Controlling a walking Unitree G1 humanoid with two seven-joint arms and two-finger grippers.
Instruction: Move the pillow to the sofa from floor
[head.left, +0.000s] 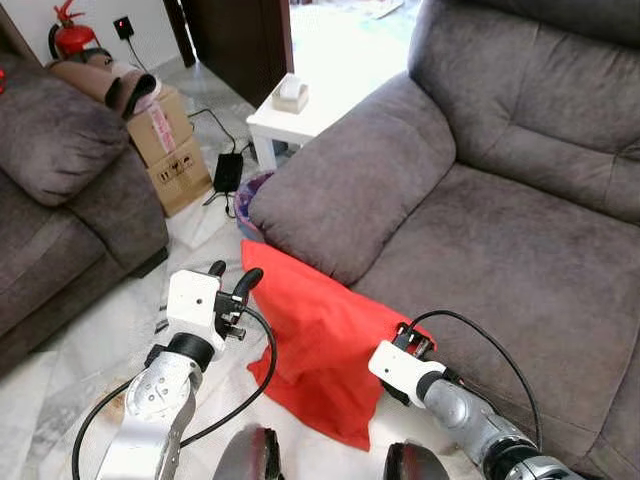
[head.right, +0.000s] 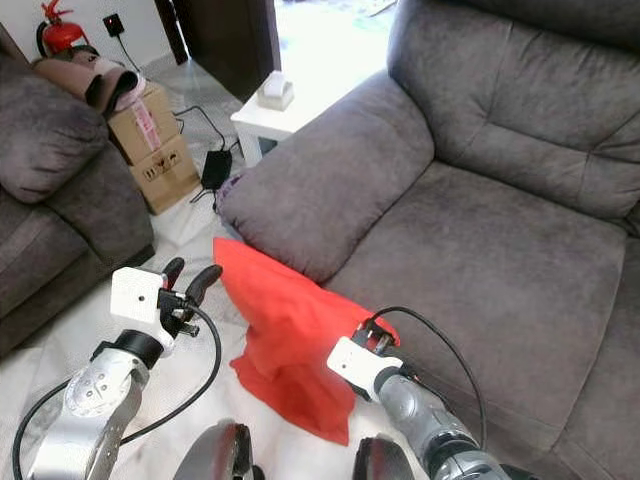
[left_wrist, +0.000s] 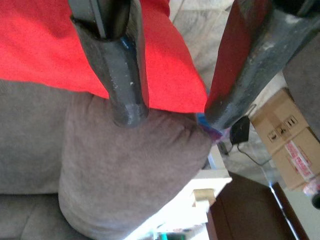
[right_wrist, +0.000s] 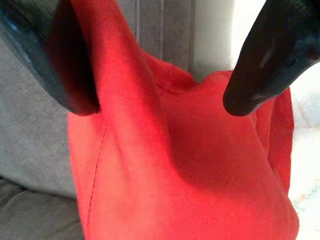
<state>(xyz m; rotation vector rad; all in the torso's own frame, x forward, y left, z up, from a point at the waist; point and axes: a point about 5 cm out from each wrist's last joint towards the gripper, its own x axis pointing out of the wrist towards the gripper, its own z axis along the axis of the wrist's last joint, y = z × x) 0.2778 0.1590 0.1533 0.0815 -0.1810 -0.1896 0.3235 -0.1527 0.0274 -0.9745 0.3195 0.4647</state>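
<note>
From the head views we saw the red pillow (head.left: 318, 340) on the floor, propped against the sofa (head.left: 520, 240) front edge. Wrist views showed the left claw (left_wrist: 170, 107) and right claw (right_wrist: 160, 100) spread, flanking it; a one-sided pinch might let it slump.

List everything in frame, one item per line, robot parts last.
pillow: 1, red, on the floor leaning against the sofa front
sofa: 1, grey-brown, robot's right
second sofa: 1, grey-brown, robot's left
side table: 1, white, beyond the sofa arm
tissue box: 1, pale, on the side table
cardboard boxes: 2, brown, stacked by the second sofa
fire extinguisher: 1, red, by the far wall
power adapter: 1, black, on the floor
left gripper: open, beside the pillow's upper corner
right gripper: open, at the pillow
</note>
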